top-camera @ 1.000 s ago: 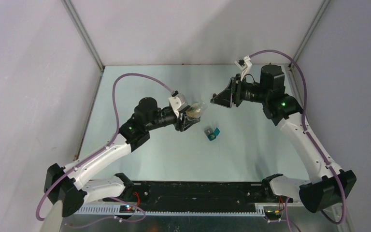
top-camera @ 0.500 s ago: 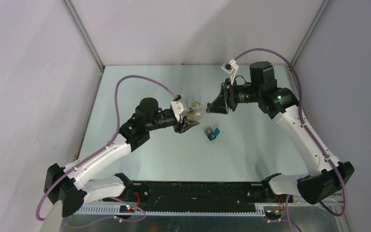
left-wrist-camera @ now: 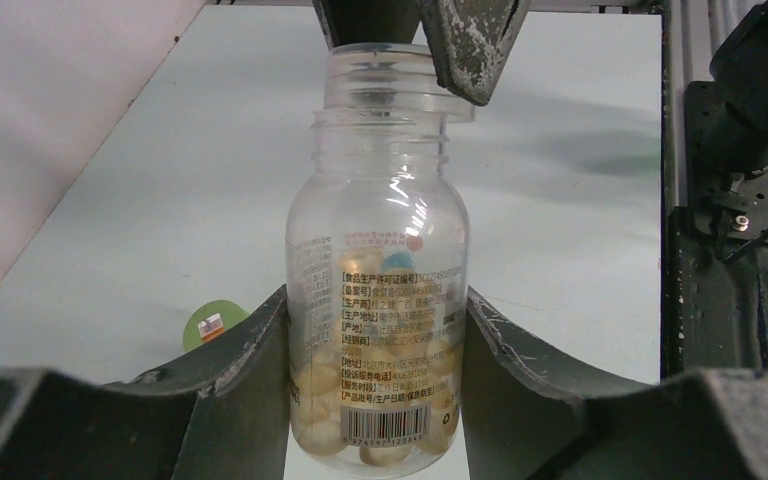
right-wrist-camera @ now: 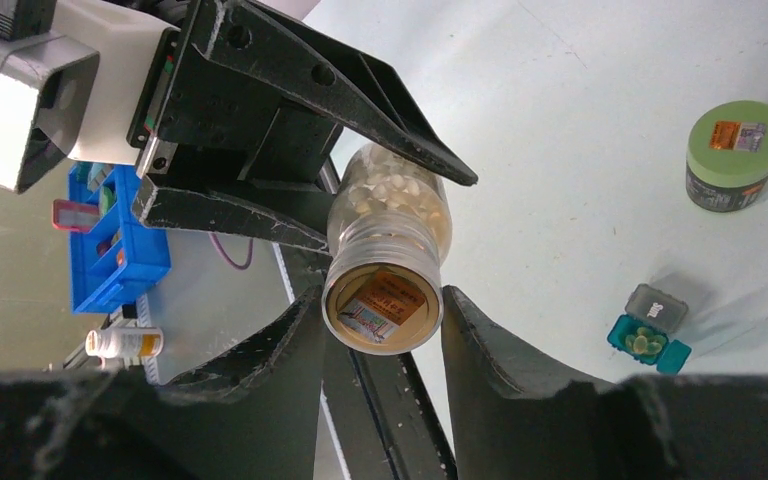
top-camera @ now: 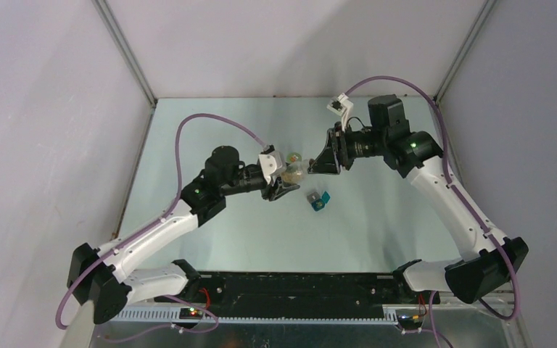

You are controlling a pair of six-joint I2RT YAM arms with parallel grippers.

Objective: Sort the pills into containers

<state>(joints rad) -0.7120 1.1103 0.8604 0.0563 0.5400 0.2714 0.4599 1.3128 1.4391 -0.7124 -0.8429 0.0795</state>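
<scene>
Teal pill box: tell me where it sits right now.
Top view: the pill box lies open on the table, just right of the left gripper and the clear bottle.

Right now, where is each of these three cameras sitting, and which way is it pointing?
Top external: fixed above and behind, looking down on the table; the left arm and right arm show.
Left wrist: on the left arm, looking along the left fingers at the clear pill bottle they clamp.
Right wrist: on the right arm, looking between the right fingers at that bottle's top, end on.
Shared: both wrist views show the bottle, the green-lidded container and the other arm's fingers.
</scene>
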